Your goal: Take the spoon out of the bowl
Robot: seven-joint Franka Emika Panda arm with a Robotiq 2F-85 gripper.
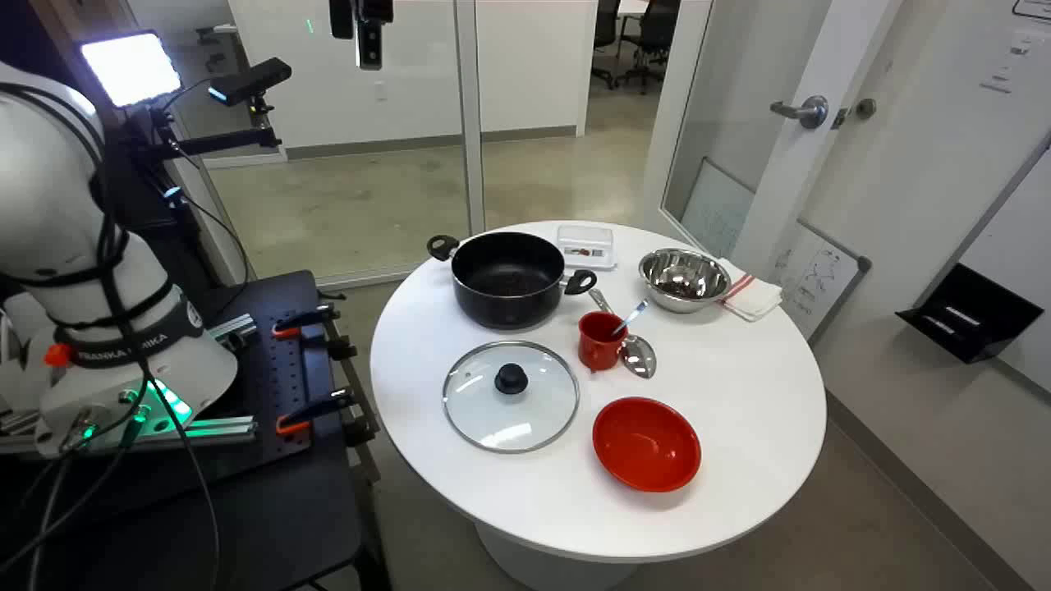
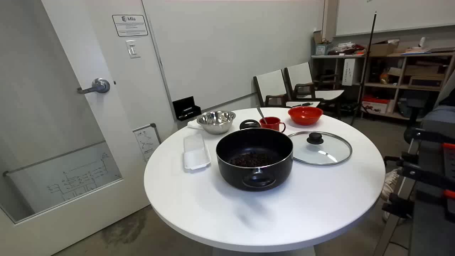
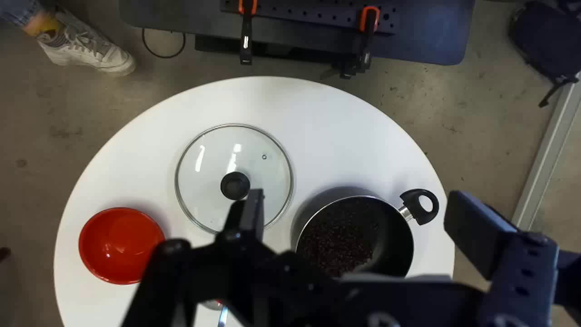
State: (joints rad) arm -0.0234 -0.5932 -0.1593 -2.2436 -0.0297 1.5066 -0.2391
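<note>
Gripper (image 3: 356, 215) sits closest to the wrist camera: fingers released, spread wide, high over the white table (image 3: 308, 109). Thin spoon (image 1: 631, 318) is in the red mug (image 1: 598, 348), mid-table: leaning, handle up past the rim, lower end hidden. Steel bowl (image 1: 685, 283), in an exterior view, is at the far right, upright, with a towel (image 1: 754, 297) just beside it on the right. Its inside shows dark in places; can't tell contents from reflections. Bigger spoon (image 1: 639, 356) lies flat by the mug, scoop on the near right, handle running past behind it to the far left. Black pot (image 1: 509, 304) is far left, small dark bits (image 2: 251, 160) in the bottom. Plastic box (image 1: 585, 246) is at the far edge, between pot and steel bowl. Glass lid (image 1: 511, 410) lies near left, knob up, just beside the pot. Red bowl (image 1: 646, 443) is near right, right side up, apart from the lid. Robot arm (image 1: 57, 205) stands left on a black bench (image 1: 271, 509).
</note>
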